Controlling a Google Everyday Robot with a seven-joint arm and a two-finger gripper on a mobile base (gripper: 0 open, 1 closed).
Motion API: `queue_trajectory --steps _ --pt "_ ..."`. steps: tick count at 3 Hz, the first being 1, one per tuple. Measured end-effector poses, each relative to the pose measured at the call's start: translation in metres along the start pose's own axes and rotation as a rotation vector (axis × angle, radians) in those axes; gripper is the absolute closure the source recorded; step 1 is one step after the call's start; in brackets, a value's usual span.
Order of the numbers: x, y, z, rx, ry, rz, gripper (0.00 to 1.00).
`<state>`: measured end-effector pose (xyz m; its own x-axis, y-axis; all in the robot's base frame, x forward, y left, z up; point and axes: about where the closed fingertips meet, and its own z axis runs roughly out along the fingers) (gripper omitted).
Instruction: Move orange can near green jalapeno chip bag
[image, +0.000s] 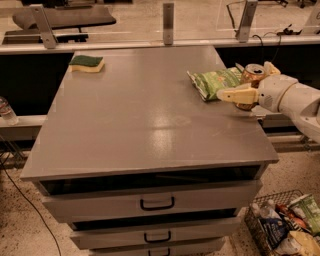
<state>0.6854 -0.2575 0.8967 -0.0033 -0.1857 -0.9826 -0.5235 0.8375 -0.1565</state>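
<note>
The orange can (253, 75) stands upright on the grey table (145, 115) near its right edge. It is right beside the green jalapeno chip bag (215, 81), which lies flat to its left. My gripper (248, 81) reaches in from the right on a white arm (295, 97). Its cream fingers (235, 95) stand on either side of the can, one in front and one behind, spread wide open. The can's lower part is partly hidden by the front finger.
A yellow sponge with a green top (86, 63) lies at the table's far left corner. A wire basket (285, 225) of snack packets stands on the floor at the lower right. Drawers (157, 202) are below the tabletop. A rail with metal posts (168, 22) runs behind the table.
</note>
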Motion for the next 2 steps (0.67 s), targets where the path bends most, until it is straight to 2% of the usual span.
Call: queue_trajectory --steps 1,2 --pt "-0.007 -0.001 -0.009 0.006 -0.009 -0.002 0.0" --pt "-0.031 -0.015 -0.053 0.023 -0.018 -0.036 0.0"
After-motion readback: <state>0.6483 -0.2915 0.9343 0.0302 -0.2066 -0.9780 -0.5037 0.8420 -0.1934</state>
